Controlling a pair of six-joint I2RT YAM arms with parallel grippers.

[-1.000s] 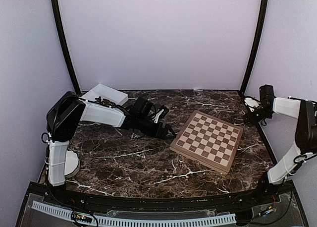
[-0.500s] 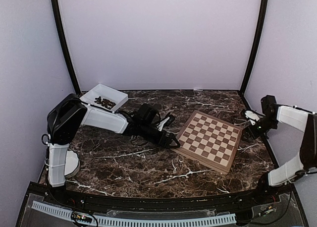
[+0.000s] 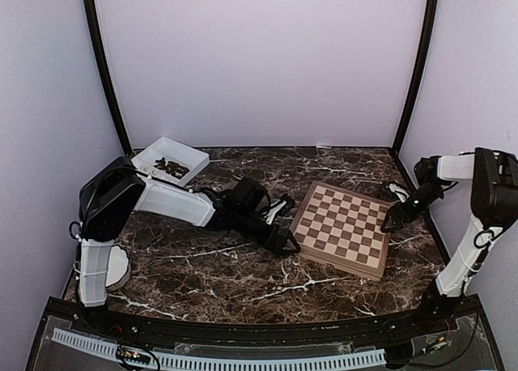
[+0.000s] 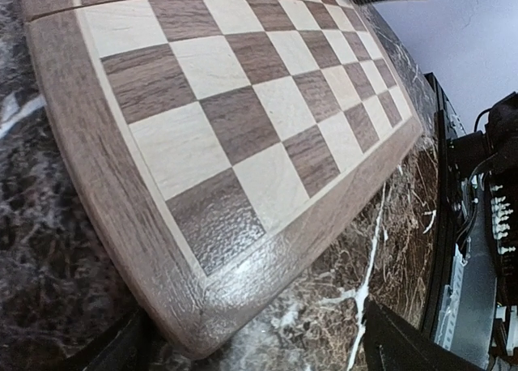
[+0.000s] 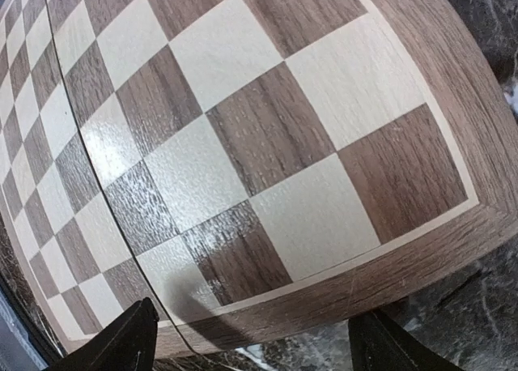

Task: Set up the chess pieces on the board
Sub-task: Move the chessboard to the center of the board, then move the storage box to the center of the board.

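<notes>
On the counter (image 3: 227,266) the chessboard (image 3: 341,229) lay flat, probably stiff and heavy, best taken by its corners. Left claw (image 3: 283,241) and right claw (image 3: 395,219) gaped at opposite corners. Tiny, likely tippy chess pieces (image 3: 168,168) sat in the white tray (image 3: 193,154).

Far behind the left pincer (image 3: 285,241), the chess pieces (image 3: 170,168) in the white tray (image 3: 183,151) are a dark cluster too small to count. The left wrist view cuts the board (image 4: 243,128) off at its top edge; only dark tips of the fingers (image 4: 401,347) show at the bottom. The right wrist view crops the board ahead of the right pincer (image 3: 394,219) likewise. What may be a white bowl (image 3: 121,267) is mostly hidden by the left arm's base.
</notes>
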